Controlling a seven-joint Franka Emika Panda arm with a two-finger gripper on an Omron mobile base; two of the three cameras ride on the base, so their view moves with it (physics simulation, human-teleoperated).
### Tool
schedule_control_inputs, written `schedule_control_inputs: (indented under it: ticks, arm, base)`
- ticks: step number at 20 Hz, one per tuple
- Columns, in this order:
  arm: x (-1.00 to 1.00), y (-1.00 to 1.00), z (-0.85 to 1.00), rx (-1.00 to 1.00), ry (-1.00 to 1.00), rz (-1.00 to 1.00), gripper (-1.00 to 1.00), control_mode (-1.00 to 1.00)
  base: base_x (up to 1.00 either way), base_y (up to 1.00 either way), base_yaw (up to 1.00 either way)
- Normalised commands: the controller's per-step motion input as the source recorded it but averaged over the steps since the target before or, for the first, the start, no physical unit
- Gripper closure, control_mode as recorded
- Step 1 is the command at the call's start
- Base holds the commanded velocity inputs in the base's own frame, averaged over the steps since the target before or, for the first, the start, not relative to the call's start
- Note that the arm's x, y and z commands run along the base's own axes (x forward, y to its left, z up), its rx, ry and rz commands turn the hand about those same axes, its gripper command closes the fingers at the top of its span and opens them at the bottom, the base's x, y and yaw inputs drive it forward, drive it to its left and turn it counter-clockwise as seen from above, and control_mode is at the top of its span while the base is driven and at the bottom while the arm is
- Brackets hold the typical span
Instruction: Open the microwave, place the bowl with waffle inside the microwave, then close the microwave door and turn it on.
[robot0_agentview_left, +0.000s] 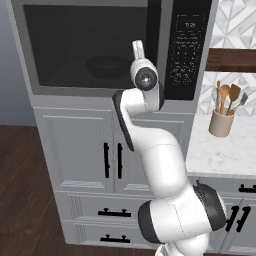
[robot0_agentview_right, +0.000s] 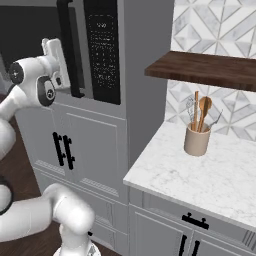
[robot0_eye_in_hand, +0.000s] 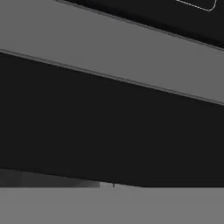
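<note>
Right base view: your gripper (robot0_agentview_right: 70, 85) sat pressed up against the long black handle (robot0_agentview_right: 70, 47) of the microwave door (robot0_agentview_left: 90, 45), low on the bar, and you could not tell whether the claw was spread or clamped, because the white hand covered its tips. The hand view, tight against the appliance, showed you a broad black band crossed by a grey strip of frame. In the left base view the door looked shut, and through its dark window you could make out the bowl (robot0_agentview_left: 107, 67) resting inside the microwave (robot0_agentview_left: 200, 50); the waffle was too dim to tell. The black keypad panel (robot0_agentview_right: 102, 50) stood just right of the handle. Grey cabinets (robot0_agentview_left: 80, 155) ran below, and a beige utensil crock (robot0_agentview_right: 196, 140) stood on the marble counter (robot0_agentview_right: 200, 175) to the right.
</note>
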Motion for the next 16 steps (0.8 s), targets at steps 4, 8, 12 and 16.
schedule_control_inputs:
  ticks: [4,8,12,16]
  arm:
    - [0.59,1.00,-0.93,-0.47,0.16,0.16,1.00,-1.00]
    - [0.15,1.00,-0.70,-0.55,0.18,0.01,1.00,-1.00]
    - [0.00,1.00,-0.50,-0.57,0.13,0.00,1.00,-1.00]
    - [-0.61,1.00,-0.09,-0.40,0.00,0.00,1.00,-1.00]
  base:
    - [0.00,0.00,0.00]
    - [0.00,0.00,0.00]
    - [0.00,0.00,0.00]
    - [0.00,0.00,0.00]
